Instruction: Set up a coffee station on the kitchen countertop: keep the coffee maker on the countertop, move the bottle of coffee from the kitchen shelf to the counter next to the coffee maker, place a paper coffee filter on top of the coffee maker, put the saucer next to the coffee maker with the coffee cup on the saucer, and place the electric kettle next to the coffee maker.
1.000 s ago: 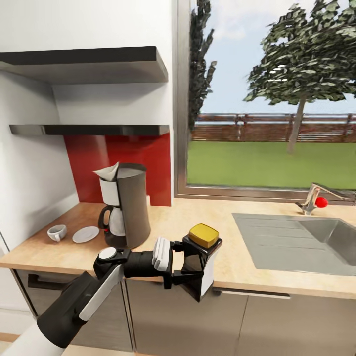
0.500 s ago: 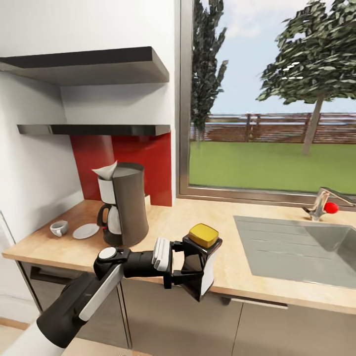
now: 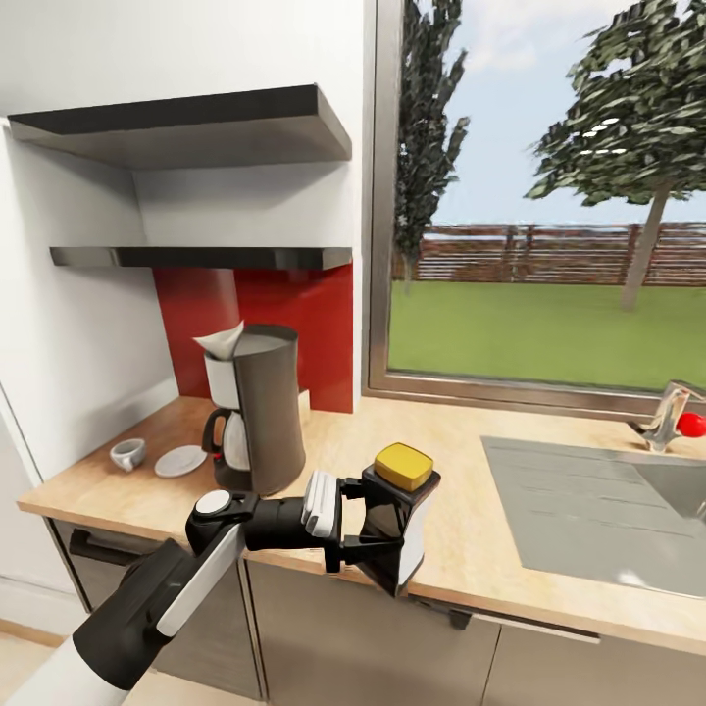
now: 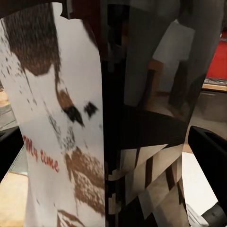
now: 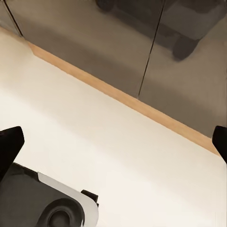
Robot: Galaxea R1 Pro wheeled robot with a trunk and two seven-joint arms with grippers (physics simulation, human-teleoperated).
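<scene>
Currently the left gripper clamps the bottle of coffee above the surface's front edge. It should be lowered upright beside the coffee maker; the right gripper's fingertips sit wide apart.

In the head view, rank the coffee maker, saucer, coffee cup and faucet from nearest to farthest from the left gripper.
From the left gripper, which holds the bottle of coffee:
1. Coffee maker, just beyond the gripper on its left.
2. Saucer, left of the maker.
3. Coffee cup, beside the saucer, farther left.
4. Faucet, far right by the sink.
</scene>
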